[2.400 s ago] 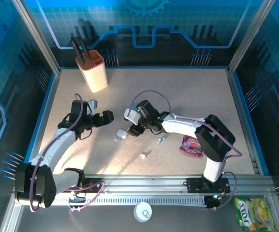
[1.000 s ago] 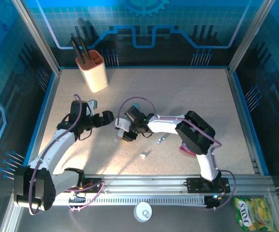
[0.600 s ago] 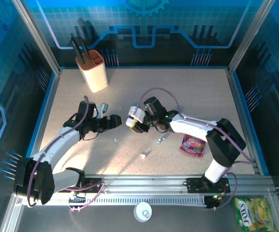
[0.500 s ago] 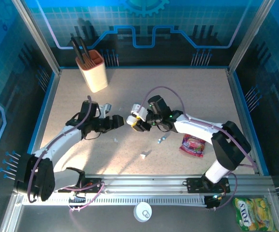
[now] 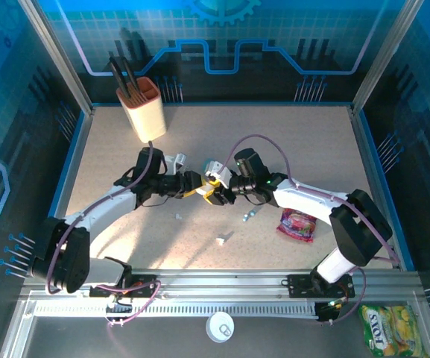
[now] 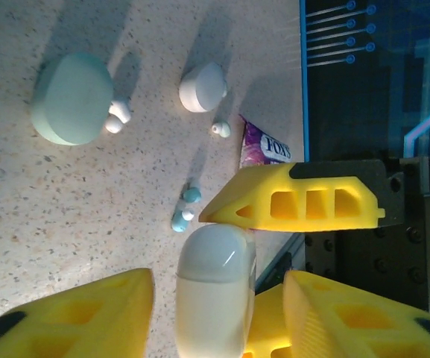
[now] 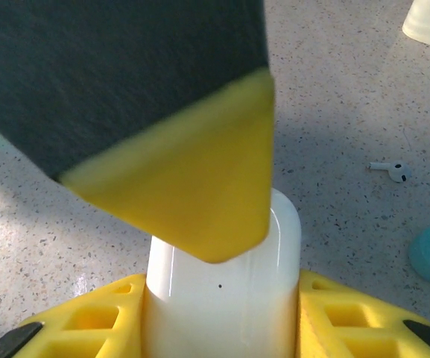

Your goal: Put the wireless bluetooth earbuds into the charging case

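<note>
right fingers [image 7: 110,298] are clenched on the white charging case [image 7: 222,291], gripping its lower part while its rounded end sticks out past their tips. left fingers [image 6: 80,313] stand parted on either side of the same case. my left wrist view shows a thin gap on each side, so they are not gripping it. in the right wrist view one left finger crosses the case's top, and i cannot tell whether it touches. the earbuds lie loose on the table [image 6: 65,216]: two light-blue buds [image 6: 185,212] near the held case, two white buds [image 6: 118,118] just beside a teal pebble case [image 6: 73,97], and another white bud [image 6: 220,129] between a small white case [image 6: 202,86] and a purple snack packet [image 6: 263,149].
</note>
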`<state>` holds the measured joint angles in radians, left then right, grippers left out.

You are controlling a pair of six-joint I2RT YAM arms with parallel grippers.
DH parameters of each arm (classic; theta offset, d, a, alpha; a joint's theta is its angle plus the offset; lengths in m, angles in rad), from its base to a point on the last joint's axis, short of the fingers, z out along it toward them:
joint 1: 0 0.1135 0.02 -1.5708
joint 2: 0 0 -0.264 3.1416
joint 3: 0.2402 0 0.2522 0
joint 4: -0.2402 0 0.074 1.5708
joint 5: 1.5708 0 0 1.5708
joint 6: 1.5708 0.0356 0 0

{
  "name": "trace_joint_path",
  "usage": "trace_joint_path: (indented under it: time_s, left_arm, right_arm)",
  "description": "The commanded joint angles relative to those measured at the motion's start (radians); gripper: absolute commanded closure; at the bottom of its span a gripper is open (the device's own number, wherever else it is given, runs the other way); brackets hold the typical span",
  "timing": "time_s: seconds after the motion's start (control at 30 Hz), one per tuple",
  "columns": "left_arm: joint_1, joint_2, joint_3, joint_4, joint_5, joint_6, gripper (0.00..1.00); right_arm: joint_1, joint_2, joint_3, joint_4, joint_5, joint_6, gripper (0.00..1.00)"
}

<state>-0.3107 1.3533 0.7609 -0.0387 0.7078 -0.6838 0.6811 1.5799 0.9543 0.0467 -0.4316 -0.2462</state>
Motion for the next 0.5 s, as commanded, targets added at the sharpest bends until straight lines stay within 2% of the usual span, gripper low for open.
trace_joint_path:
  time_s: [0.0, 0.17, 0.23, 0.3, 0.4, 0.47]
  left_arm:
    - [-0.014, 0.016, 0.009, 0.075, 0.071, -0.040, 0.59]
    - [-0.018, 0.024, 0.006, 0.096, 0.094, -0.043, 0.72]
    - [-0.017, 0.027, 0.003, 0.109, 0.104, -0.042, 0.82]
    - [-0.017, 0.030, -0.006, 0.153, 0.110, -0.040, 0.88]
    - [-0.016, 0.029, -0.027, 0.252, 0.108, -0.034, 0.86]
    - [-0.016, 0.022, -0.046, 0.344, 0.101, -0.013, 0.85]
  right_arm:
    - [-0.012, -0.031, -0.011, 0.039, -0.034, 0.012, 0.65]
    - [-0.016, -0.031, -0.014, 0.040, -0.025, 0.019, 0.65]
    - [-0.016, -0.034, -0.014, 0.037, -0.025, 0.021, 0.63]
    - [-0.018, -0.047, -0.021, 0.041, -0.025, 0.031, 0.49]
    - [-0.042, -0.079, -0.035, 0.054, -0.062, 0.081, 0.27]
    - [-0.076, -0.121, -0.068, 0.104, -0.133, 0.146, 0.19]
